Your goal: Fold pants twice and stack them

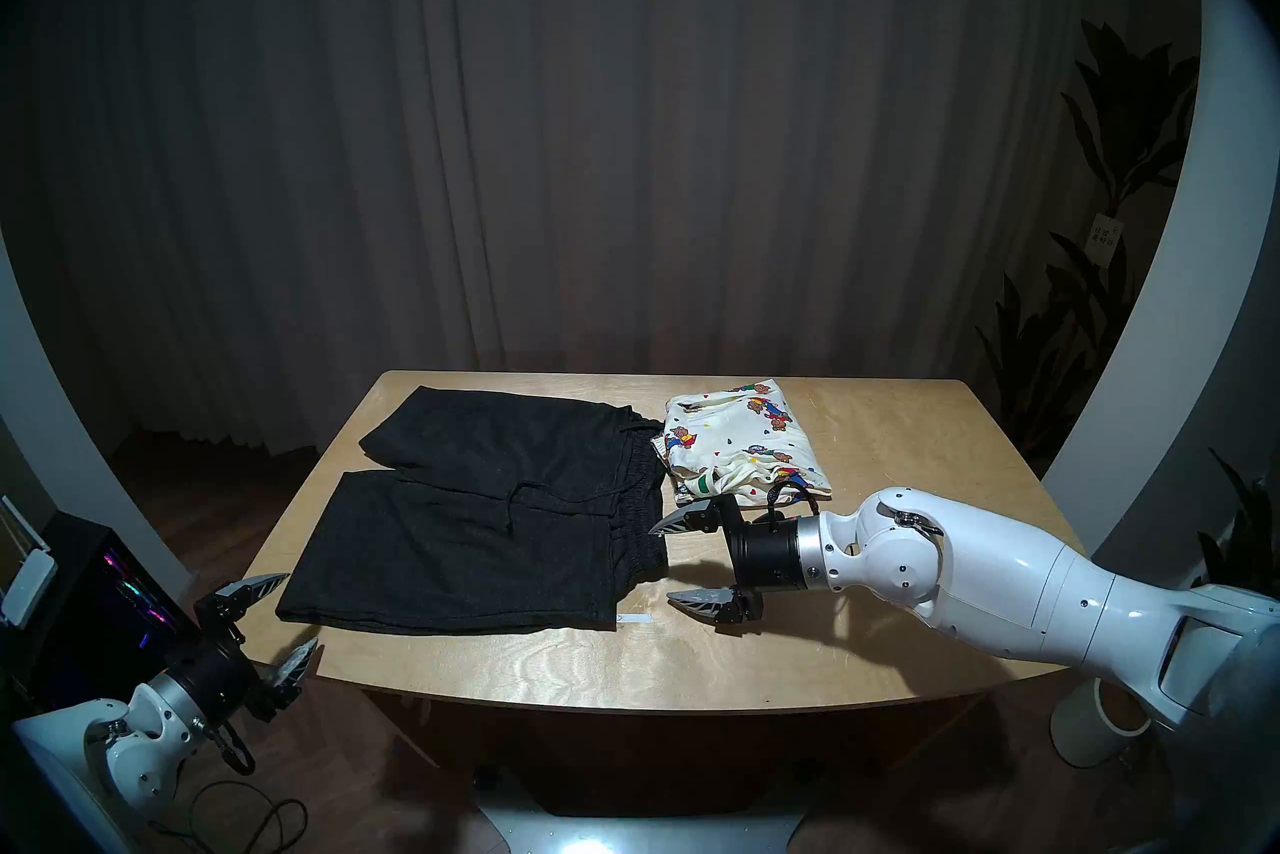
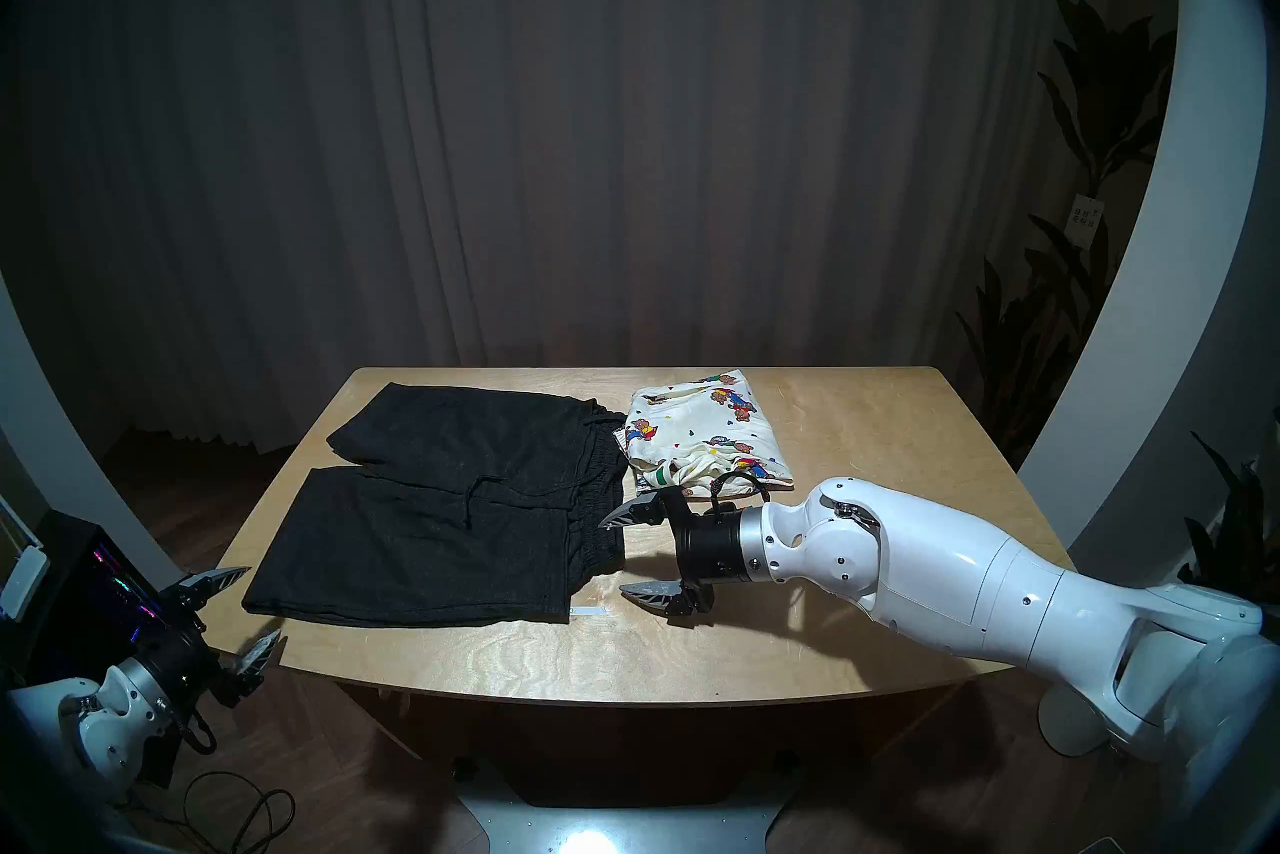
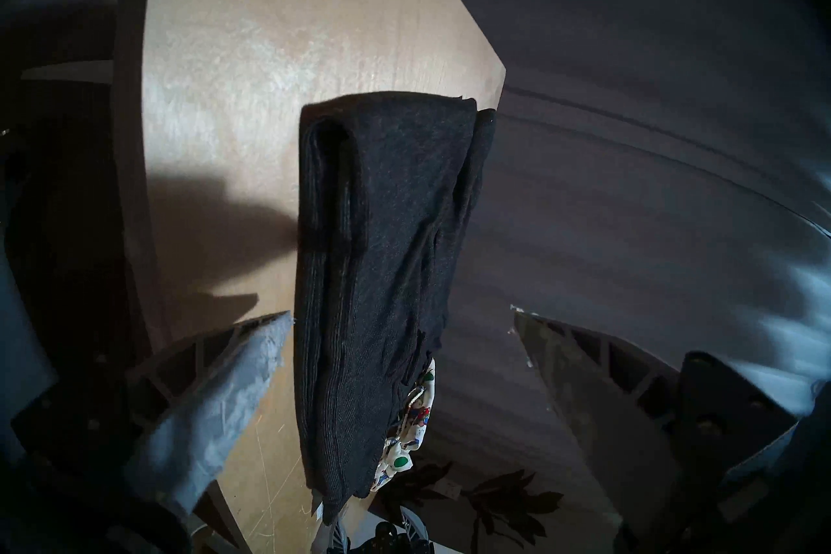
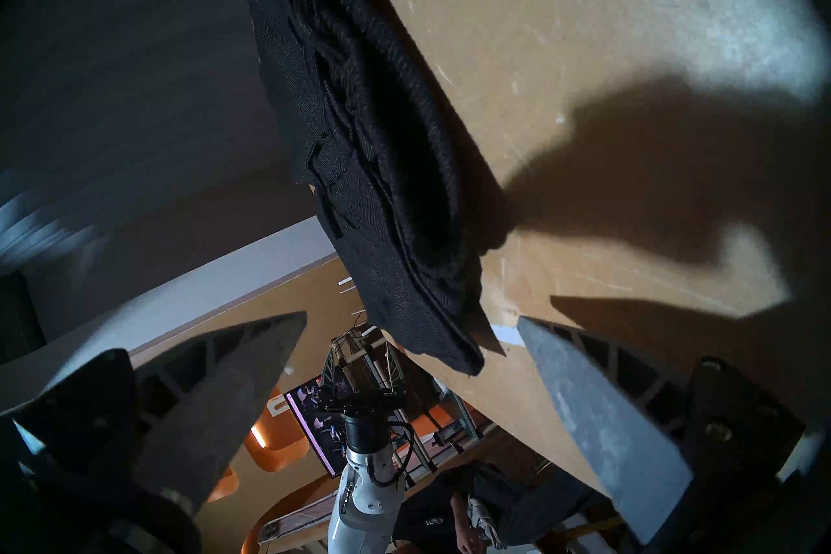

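The black shorts lie flat and spread out on the wooden table, with the folded teddy-bear shorts just beside them. The right gripper hangs wide open and empty at the waistband, and the left gripper waits wide open at the near leg hem. For a neat fold, each should pinch its own end and lift together.

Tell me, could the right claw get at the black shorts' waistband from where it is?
Probably yes: the right claw hangs open right beside the black shorts, facing the waistband, with only bare table between.
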Robot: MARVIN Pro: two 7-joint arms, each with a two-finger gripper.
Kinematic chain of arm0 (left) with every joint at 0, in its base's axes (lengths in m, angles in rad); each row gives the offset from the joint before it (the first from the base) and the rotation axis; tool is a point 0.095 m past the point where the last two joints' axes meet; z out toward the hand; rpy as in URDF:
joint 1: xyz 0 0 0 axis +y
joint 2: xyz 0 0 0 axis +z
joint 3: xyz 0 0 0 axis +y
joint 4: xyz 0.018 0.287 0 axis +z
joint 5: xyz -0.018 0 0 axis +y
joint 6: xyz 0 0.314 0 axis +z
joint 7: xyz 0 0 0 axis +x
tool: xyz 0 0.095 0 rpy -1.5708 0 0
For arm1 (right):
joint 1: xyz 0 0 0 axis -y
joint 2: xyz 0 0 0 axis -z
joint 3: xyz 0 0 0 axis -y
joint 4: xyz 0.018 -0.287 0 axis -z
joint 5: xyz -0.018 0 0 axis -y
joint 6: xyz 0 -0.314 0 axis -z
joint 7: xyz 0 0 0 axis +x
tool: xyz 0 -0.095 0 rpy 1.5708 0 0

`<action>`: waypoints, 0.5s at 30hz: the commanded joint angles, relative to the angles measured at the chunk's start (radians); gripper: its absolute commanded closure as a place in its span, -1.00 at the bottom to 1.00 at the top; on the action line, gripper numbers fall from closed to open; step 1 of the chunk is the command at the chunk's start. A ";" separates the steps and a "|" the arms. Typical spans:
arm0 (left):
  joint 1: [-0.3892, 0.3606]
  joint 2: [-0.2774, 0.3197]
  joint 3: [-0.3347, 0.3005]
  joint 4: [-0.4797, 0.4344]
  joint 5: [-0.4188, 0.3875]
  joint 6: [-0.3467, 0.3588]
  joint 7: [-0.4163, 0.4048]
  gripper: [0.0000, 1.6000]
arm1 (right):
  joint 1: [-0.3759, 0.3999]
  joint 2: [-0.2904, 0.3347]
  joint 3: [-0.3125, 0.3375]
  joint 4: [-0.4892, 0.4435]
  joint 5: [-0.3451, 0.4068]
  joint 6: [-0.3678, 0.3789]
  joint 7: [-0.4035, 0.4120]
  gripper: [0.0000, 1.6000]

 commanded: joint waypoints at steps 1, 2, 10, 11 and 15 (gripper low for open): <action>-0.062 0.042 0.019 0.019 -0.018 0.023 0.013 -1.00 | 0.008 -0.020 0.011 -0.046 -0.140 -0.034 0.080 -1.00; -0.083 0.047 0.034 0.031 -0.023 0.029 0.014 -1.00 | 0.002 -0.025 0.008 -0.046 -0.180 -0.047 0.099 -1.00; -0.145 0.086 0.075 0.064 -0.026 -0.002 0.063 -1.00 | -0.010 -0.041 0.002 -0.028 -0.244 -0.078 0.129 -1.00; -0.154 0.088 0.078 0.067 -0.026 -0.009 0.066 -1.00 | -0.009 -0.045 0.001 -0.022 -0.238 -0.078 0.124 -1.00; -0.170 0.103 0.079 0.081 -0.045 -0.010 0.095 -1.00 | -0.010 -0.063 -0.004 0.000 -0.228 -0.083 0.107 -1.00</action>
